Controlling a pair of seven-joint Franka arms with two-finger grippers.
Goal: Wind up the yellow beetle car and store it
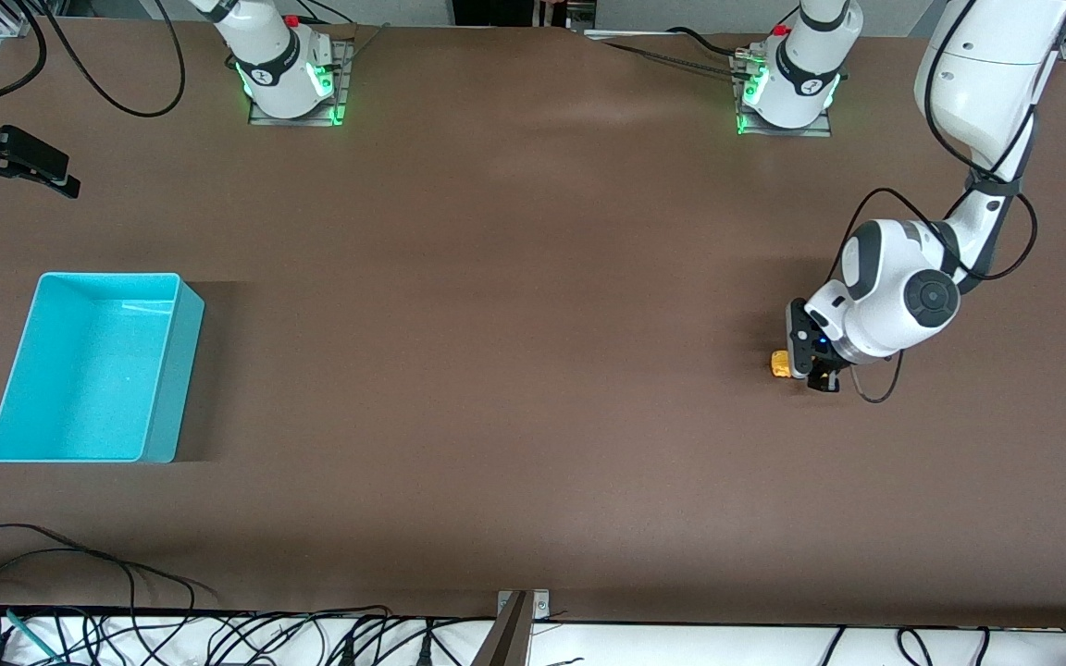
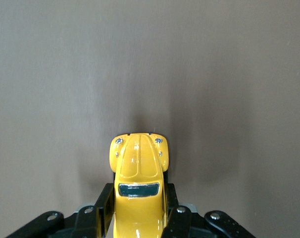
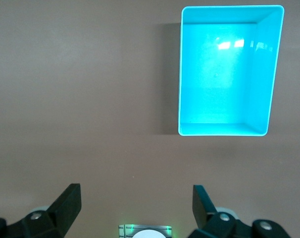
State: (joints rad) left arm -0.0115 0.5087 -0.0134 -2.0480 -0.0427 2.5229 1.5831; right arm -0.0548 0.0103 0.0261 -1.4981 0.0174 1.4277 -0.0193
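The yellow beetle car (image 1: 779,363) is tiny, with a rounded body and a dark window. It sits low at the brown table toward the left arm's end. My left gripper (image 1: 799,363) is shut on its sides. In the left wrist view the yellow beetle car (image 2: 138,171) sticks out nose-first between the black fingers (image 2: 104,208) of the left gripper (image 2: 138,210). I cannot tell whether its wheels touch the table. My right gripper (image 1: 29,166) waits open and empty, up by the right arm's end of the table. The right wrist view shows the right gripper (image 3: 136,198) with nothing between its fingers.
An empty turquoise bin (image 1: 89,370) stands toward the right arm's end; the right wrist view looks down on the bin (image 3: 224,69). Both arm bases (image 1: 292,83) stand along the table's edge farthest from the camera. Cables (image 1: 80,573) and a metal bracket (image 1: 519,615) lie at the nearest edge.
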